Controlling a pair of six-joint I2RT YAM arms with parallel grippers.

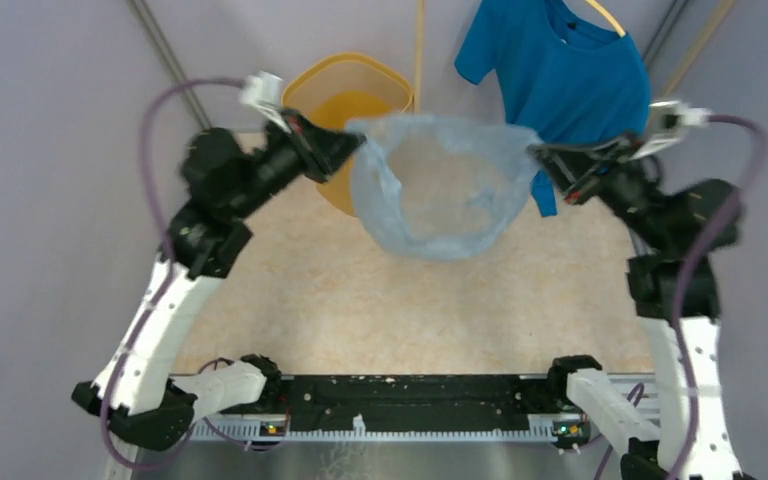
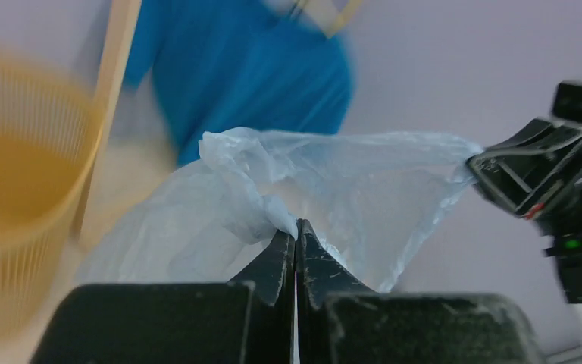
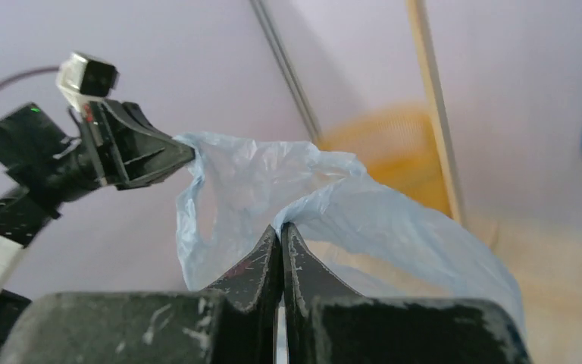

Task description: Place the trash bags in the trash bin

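Pale tabletop below; my left pincer and right pincer are both clamped tight on the trash bags, stretched mid-air beside the trash bin. Next, I reckon: swing it over that rim.

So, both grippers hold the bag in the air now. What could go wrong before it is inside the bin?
The left gripper and right gripper pinch only thin edges of the bag stretched between them; the film may slip or tear.
The bag looks wider than the bin, so it may catch on the rim or tip it.
The T-shirt hangs near the right gripper and might snag.
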